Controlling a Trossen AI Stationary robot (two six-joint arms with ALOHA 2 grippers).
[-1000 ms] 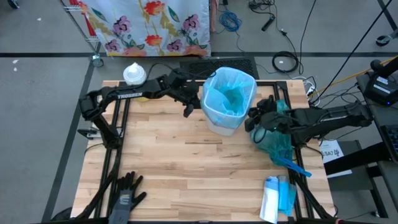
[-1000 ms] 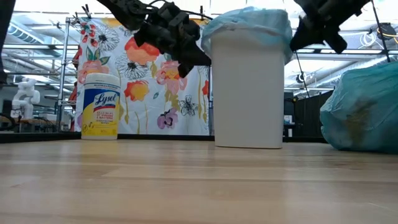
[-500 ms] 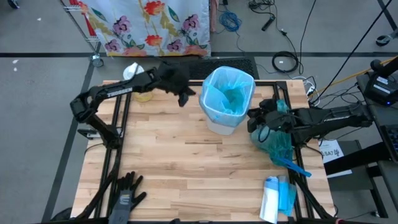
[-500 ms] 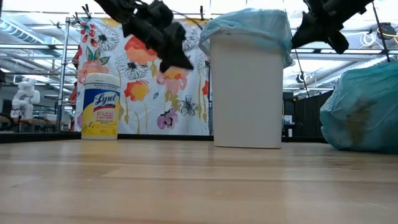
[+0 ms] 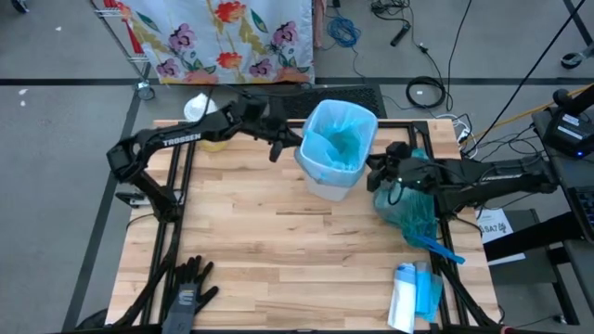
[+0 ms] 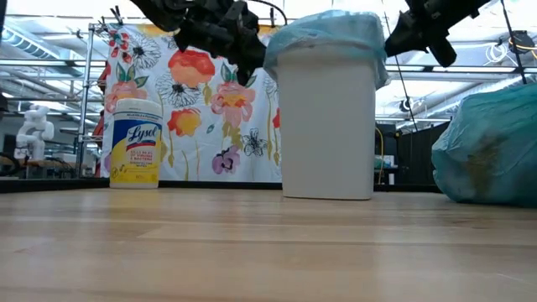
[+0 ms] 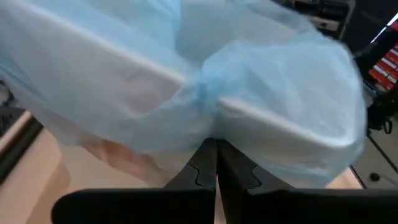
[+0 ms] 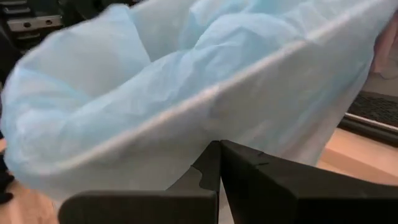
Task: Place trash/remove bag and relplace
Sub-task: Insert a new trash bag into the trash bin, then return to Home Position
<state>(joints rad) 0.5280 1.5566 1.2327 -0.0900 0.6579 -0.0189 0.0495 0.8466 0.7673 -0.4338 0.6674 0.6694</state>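
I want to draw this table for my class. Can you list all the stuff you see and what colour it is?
Bin: one, white, back middle of the table.
Liner: one, light blue, folded over the bin's rim.
Full bag: one, teal, right of the bin.
Wipes tub: one, yellow and white, back left.
Gloves: a black pair, front left corner.
Bag pack: one, white and blue, front right corner.
Table: one, light wood.
Flowered cloth: one, white with bright flowers, behind the table.
Left gripper: black, shut, by the bin's left rim.
Right gripper: black, shut, by the bin's right rim.
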